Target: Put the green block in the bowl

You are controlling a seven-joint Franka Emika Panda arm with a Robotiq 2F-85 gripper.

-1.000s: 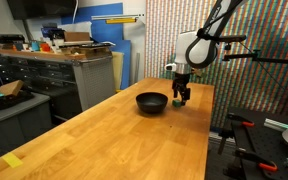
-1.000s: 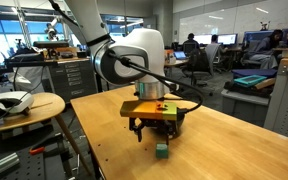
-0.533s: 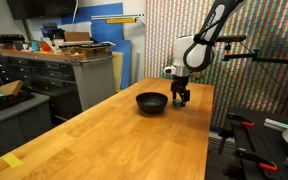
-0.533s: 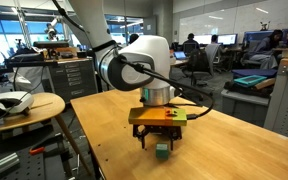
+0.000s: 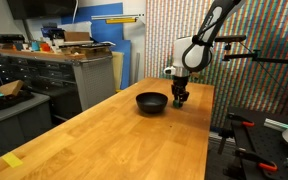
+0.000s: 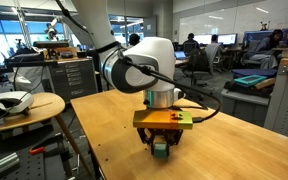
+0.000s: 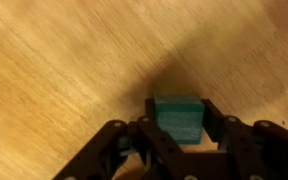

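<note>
The tiny green block [image 7: 177, 120] rests on the wooden table [image 5: 114, 140], and in the wrist view it fills the gap between my two dark fingers. My gripper [image 7: 178, 108] is closing on it, one finger at each side. In an exterior view the gripper [image 6: 160, 149] stands low on the tabletop with the green block [image 6: 160, 146] showing between the fingers. The black bowl [image 5: 152, 102] sits just beside the gripper [image 5: 180, 101], apart from it. The bowl is not visible in the wrist view.
The table's edge [image 5: 206, 130] runs close to the gripper on the side away from the bowl. A round side table [image 6: 24, 108] with a white headset stands off the wooden table. Grey cabinets [image 5: 44, 75] line the room behind.
The gripper has come down over the green block and its fingers are closing in on the block's sides. The block and the bowl have stayed in place.
</note>
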